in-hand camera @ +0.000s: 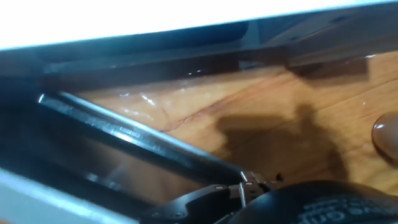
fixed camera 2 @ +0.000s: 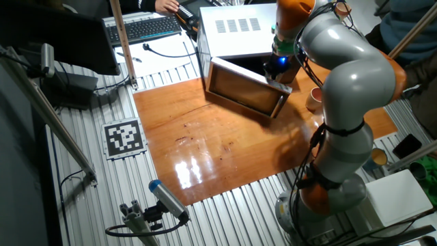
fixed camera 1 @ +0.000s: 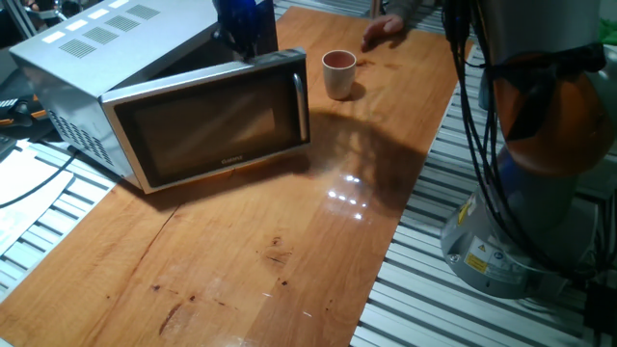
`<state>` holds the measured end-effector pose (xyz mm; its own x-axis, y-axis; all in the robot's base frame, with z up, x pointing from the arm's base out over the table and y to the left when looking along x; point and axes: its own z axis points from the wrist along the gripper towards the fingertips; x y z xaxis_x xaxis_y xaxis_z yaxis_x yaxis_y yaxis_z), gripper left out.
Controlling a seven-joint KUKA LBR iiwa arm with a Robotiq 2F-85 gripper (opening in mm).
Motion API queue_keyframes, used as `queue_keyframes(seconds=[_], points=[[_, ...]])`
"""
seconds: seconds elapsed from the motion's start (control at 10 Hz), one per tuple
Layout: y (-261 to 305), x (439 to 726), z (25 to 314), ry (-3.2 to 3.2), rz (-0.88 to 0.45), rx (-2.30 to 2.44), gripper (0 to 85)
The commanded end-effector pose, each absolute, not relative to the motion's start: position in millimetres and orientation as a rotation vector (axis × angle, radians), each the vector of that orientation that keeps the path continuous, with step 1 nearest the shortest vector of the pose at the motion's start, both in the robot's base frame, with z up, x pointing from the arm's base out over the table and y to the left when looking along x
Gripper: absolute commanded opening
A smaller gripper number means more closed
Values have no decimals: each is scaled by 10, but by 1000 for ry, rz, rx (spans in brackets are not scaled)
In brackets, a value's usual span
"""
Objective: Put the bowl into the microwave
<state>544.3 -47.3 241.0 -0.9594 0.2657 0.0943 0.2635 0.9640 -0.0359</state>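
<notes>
The gripper (fixed camera 1: 246, 39) was positioned at the top edge of the partly opened microwave (fixed camera 1: 145, 87) door; exact finger spacing could not be determined. The bowl (fixed camera 1: 338, 73) was left upright on the table (fixed camera 1: 289, 241), just beside the door.

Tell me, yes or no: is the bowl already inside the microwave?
No. The bowl stands upright on the wooden table, to the side of the microwave, beyond the handle end of its door.

Arm (fixed camera 2: 351, 75): fat rounded silver-grey links, orange joint bands. Black cables (fixed camera 1: 479, 116) run down alongside. Yellow warning sticker (fixed camera 1: 476, 262) on grey base. Pincer (fixed camera 2: 276, 68) dark, blue glow.
</notes>
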Motion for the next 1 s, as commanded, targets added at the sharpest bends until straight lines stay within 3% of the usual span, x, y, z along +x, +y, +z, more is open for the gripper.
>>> queue_keyframes(seconds=[0.0, 0.5, 0.9], points=[[-423, 5407, 2410, -3012, 36, -418, 0], [-166, 5089, 2475, -2963, 29, -518, 0], [-153, 5049, 2473, -2964, 47, -526, 0]])
